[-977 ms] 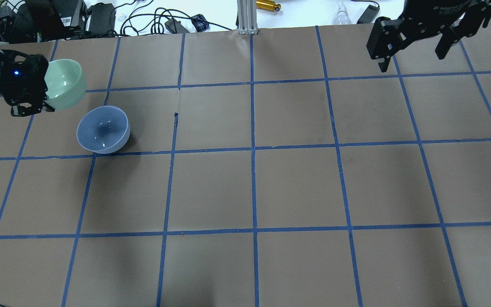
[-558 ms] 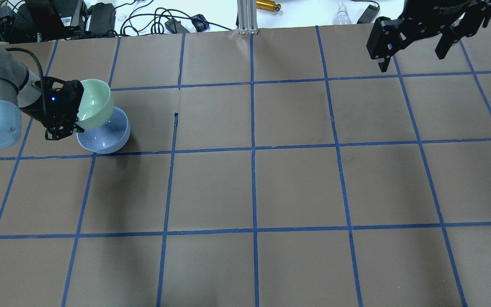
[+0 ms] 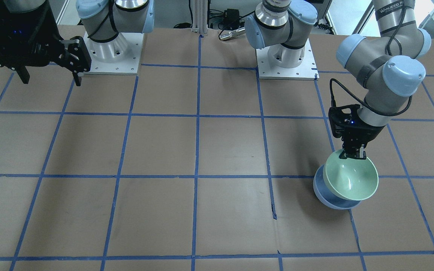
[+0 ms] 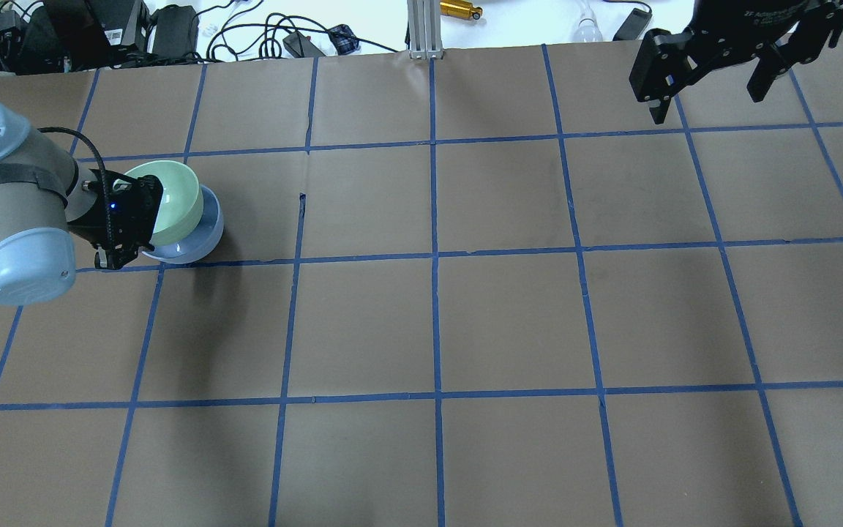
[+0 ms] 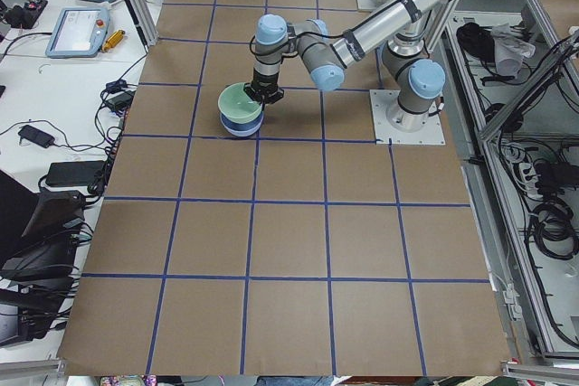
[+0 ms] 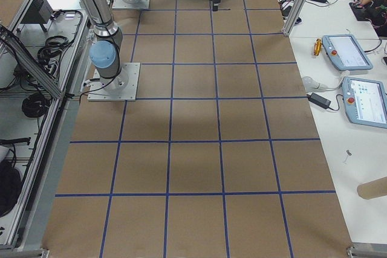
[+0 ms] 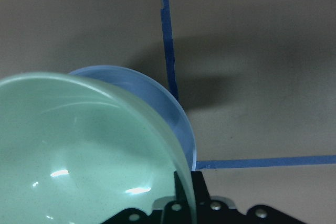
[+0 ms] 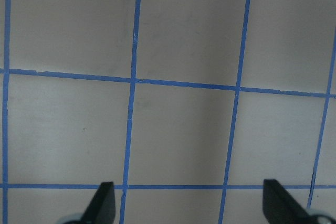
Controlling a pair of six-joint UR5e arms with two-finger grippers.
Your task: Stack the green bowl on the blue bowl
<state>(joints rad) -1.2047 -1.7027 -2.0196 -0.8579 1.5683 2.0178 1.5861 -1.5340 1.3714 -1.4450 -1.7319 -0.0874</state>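
Note:
My left gripper [image 3: 355, 154] [image 4: 129, 245] is shut on the rim of the green bowl [image 3: 351, 178] [image 4: 173, 199] [image 7: 84, 161] [image 5: 239, 101]. The green bowl is tilted and sits over the blue bowl [image 3: 330, 198] [image 4: 200, 238] [image 7: 157, 103] [image 5: 242, 126], covering most of it. I cannot tell whether the two touch. The blue bowl stands on the brown table. My right gripper [image 4: 707, 95] [image 3: 49, 77] [image 8: 189, 208] is open and empty, high over the far right of the table.
The table [image 4: 509, 315] is brown paper with a blue tape grid. Cables, power bricks and small tools [image 4: 173, 29] lie past its far edge. An aluminium post [image 4: 425, 29] stands at the far middle. The two arm bases [image 3: 111, 49] [image 3: 286, 56] are bolted on the robot's side.
My left gripper has carried the green bowl from the far left edge to over the blue bowl and lowered it there. The right arm has not moved.

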